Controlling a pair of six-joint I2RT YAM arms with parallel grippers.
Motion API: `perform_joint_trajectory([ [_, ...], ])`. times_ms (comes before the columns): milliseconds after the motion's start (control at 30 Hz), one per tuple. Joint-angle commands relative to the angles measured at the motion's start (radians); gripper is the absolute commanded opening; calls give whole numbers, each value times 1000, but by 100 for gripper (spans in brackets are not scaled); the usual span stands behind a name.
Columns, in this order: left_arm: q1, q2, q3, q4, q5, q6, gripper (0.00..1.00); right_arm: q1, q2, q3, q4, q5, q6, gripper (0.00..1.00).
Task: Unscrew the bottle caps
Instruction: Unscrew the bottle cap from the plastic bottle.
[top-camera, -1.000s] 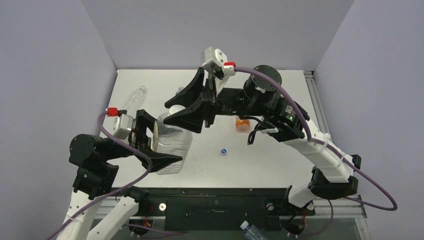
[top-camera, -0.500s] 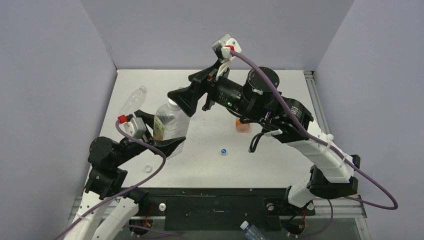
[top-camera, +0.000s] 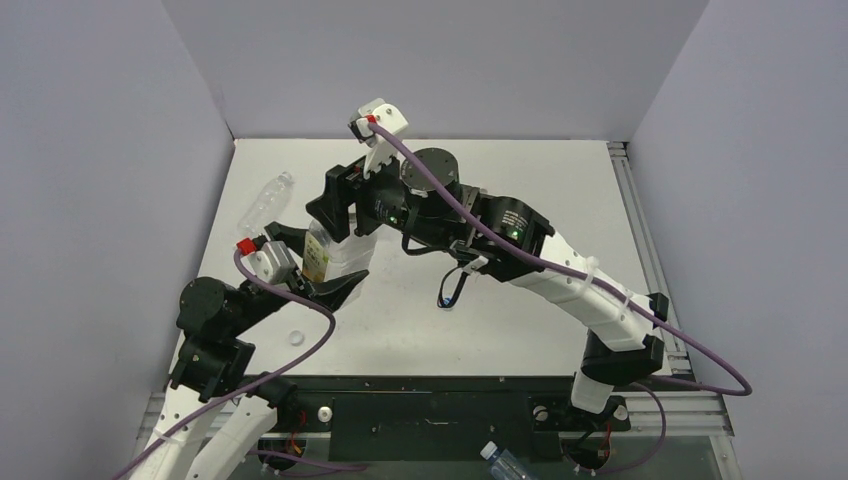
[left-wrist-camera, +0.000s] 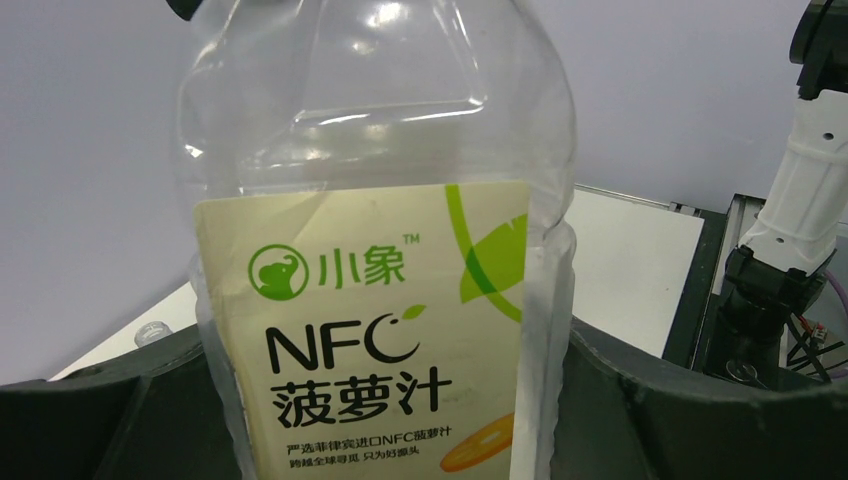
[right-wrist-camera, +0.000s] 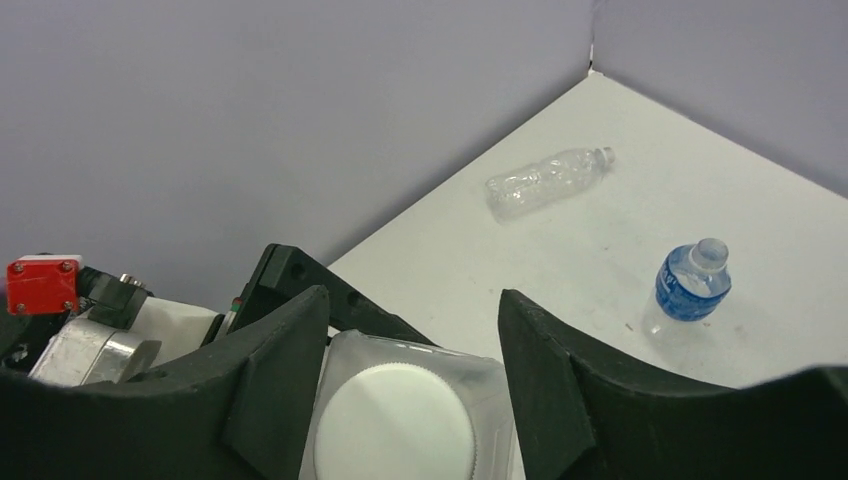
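- The left pincer (top-camera: 318, 262) is closed on a clear plastic juice bottle (left-wrist-camera: 380, 250) with a pale yellow label printed in green and black. One black finger (left-wrist-camera: 100, 410) presses each side of the bottle's lower body.
- The clear plastic juice bottle stands upright over the left half of the tabletop (top-camera: 520, 330), about midway between the near and far edges. Whether its base rests on the surface cannot be told.
- A round white ridged plastic screw cap (right-wrist-camera: 395, 425) is on that bottle's neck, seen from above in the right wrist view.
- The right pincer (right-wrist-camera: 410, 320) hangs over the bottle top with its jaws spread. One black finger (right-wrist-camera: 285, 370) stands on each side of the white cap, with a gap between cap and finger on both sides.
- A crumpled clear plastic bottle (top-camera: 268, 195) lies on its side near the left edge, toward the far-left corner.
- A small clear bottle with a blue label (right-wrist-camera: 690, 290) stands upright in the right wrist view, well apart from the lying one and further from the left edge. No cap sits on its neck.
- A small white ring-shaped piece (top-camera: 296, 336) lies near the near edge, toward the near-left corner. It is too small to tell more.
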Motion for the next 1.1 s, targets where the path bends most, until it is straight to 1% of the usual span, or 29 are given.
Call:
perform_joint_trajectory([
  [0, 4, -1, 5, 51, -17, 11, 0, -2, -34, 17, 31, 25, 19, 54],
  [67, 4, 2, 6, 53, -17, 8, 0, -3, -45, -5, 44, 25, 22, 43],
  [133, 4, 2, 6, 52, -15, 4, 0, -3, -57, -27, 62, 27, 21, 36],
  [300, 4, 3, 7, 48, -14, -7, 0, -5, -76, -61, 87, 29, 13, 31],
  [333, 4, 3, 7, 48, -13, -13, 0, -5, -78, -61, 90, 28, 10, 24],
  [367, 4, 4, 9, 48, -15, -17, 0, -5, -79, -63, 92, 25, 7, 20],
  [400, 4, 4, 10, 50, -14, -28, 0, -5, -83, -67, 100, 22, -1, 10],
  [467, 4, 4, 13, 55, -5, -53, 0, -5, -97, -82, 127, 1, -13, 0],
  [533, 4, 5, 18, 62, 23, -86, 0, -5, -118, -101, 160, -36, -39, 0],
  [600, 4, 13, 32, 72, 84, -128, 0, -11, -136, -111, 188, -133, -71, 0],
  [633, 4, 19, 38, 82, 141, -161, 0, -17, -141, -112, 196, -238, -91, 0],
  [667, 4, 22, 52, 87, 169, -180, 0, -19, -151, -114, 212, -331, -101, 0],
  [700, 4, 30, 59, 103, 225, -220, 0, -24, -156, -113, 217, -380, -108, 0],
  [733, 4, 36, 73, 108, 250, -239, 0, -30, -163, -113, 231, -466, -107, 0],
  [767, 4, 40, 80, 118, 289, -278, 0, -40, -167, -116, 243, -514, -94, 0],
  [800, 4, 48, 93, 121, 307, -297, 0, -54, -170, -119, 269, -614, -84, 0],
  [833, 4, 51, 99, 130, 339, -334, 0, -62, -172, -128, 287, -667, -57, 0],
  [867, 4, 59, 111, 139, 353, -352, 0, -77, -175, -133, 328, -777, -40, 0],
  [900, 4, 63, 119, 143, 377, -383, 0, -82, -175, -146, 369, -822, -8, 0],
  [933, 4, 74, 135, 153, 387, -397, 0, -89, -174, -152, 390, -898, 9, 0],
  [1000, 4, 91, 159, 161, 414, -429, 0, -94, -168, -163, 434, -963, 47, 0],
  [1067, 3, 104, 177, 164, 441, -444, 0, -96, -155, -155, 424, -967, 53, 0],
])
